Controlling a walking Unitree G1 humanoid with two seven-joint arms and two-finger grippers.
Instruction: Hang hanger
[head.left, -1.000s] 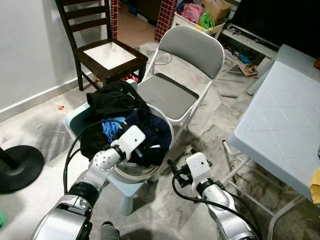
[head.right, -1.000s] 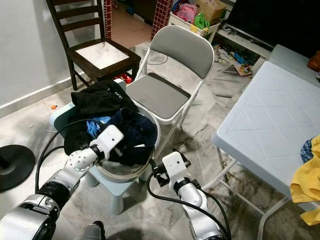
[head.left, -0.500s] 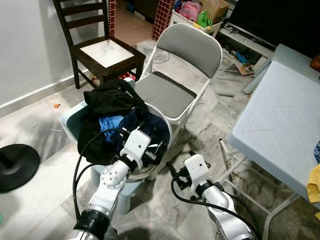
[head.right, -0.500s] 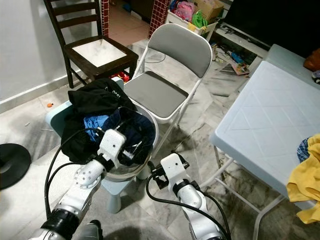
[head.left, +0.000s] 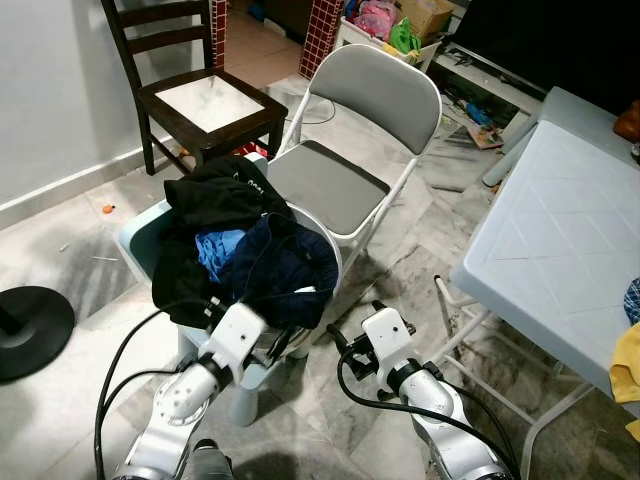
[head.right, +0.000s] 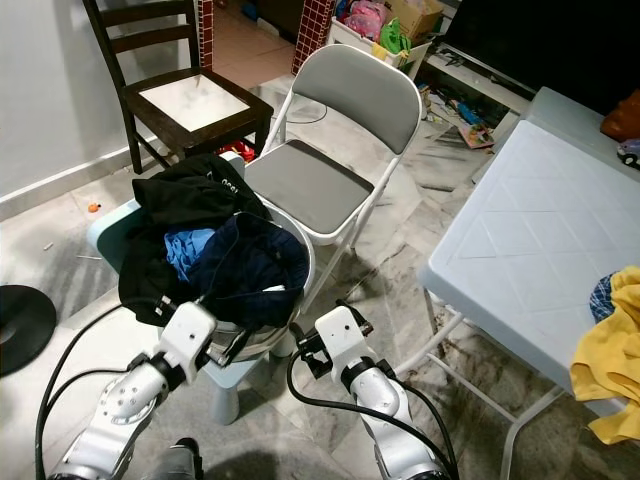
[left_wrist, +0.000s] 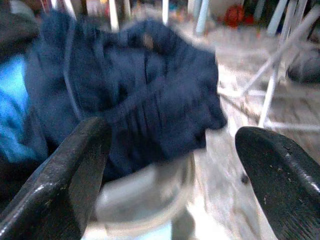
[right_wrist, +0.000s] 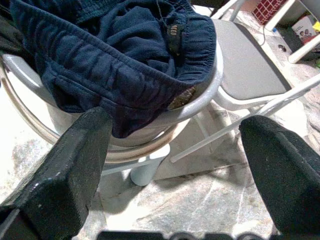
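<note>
The left gripper (left_wrist: 170, 165) hangs low in front of the laundry basket (head.left: 325, 255), its jaws spread wide and holding nothing; its wrist view, which is blurred, looks between the two black fingers (left_wrist: 55, 180) at the navy garment (left_wrist: 150, 95) draped over the basket's pale rim. The right gripper (right_wrist: 175, 165) sits just beside the basket at about the height of its rim, its jaws likewise released and wide apart, touching nothing; between its fingers (right_wrist: 60, 175) the same navy cloth shows sharply, with a ribbed waistband and a small label, hanging over the rim. A hanger cannot be made out anywhere among the clothes. In the head views the basket stands on a light blue stool (head.left: 140, 235) and is heaped with a black garment (head.left: 215, 195), a bright blue piece (head.left: 215, 248) and the navy one. Behind it stands a grey folding chair (head.left: 350, 150), and further back a dark wooden chair (head.left: 195, 90). A white desk (head.left: 560, 240) lies on the robot's right, and the right eye view shows a yellow cloth (head.right: 610, 350) on its near edge more fully than the left eye view does.
</note>
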